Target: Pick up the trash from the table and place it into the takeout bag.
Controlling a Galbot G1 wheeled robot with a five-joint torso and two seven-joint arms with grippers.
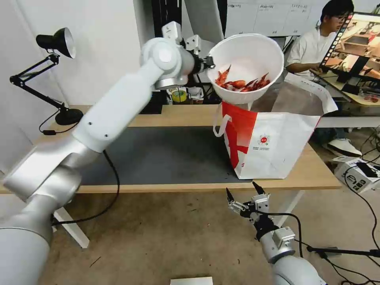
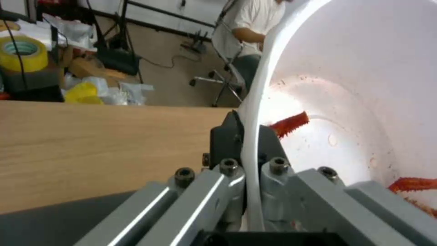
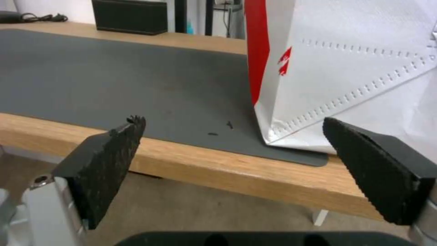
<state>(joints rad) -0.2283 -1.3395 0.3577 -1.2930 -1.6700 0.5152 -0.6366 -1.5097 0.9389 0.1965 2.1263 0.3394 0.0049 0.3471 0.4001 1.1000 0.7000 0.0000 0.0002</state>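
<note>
**Bowl held over the bag mouth**

I have the left tool (image 1: 206, 63) clamped on the rim of the white bowl (image 1: 246, 59), one finger inside the wall and one outside, as the left wrist view shows (image 2: 249, 150). The bowl hangs in the air above the open top of the takeout bag (image 1: 273, 138), tipped toward me so that the red crayfish shells (image 1: 241, 83) have slid to its lower side. I judge a rim pinch is the only grasp that a wide bowl allows, and holding it high keeps it clear of the bag's edge and loop handle (image 1: 219, 122).

The bag stands upright at the right end of the desk (image 1: 178, 114), its base partly on the dark grey mat (image 1: 158, 156) and near the front edge. My right tool (image 1: 242, 194) waits below the desk edge, in front of the bag, fingers spread wide and holding nothing (image 3: 109, 164).

The bag carries a small round red logo (image 1: 264, 140) with tiny print under it, too small for me to read. A black desk lamp (image 1: 51, 71) stands at the far left corner.
</note>
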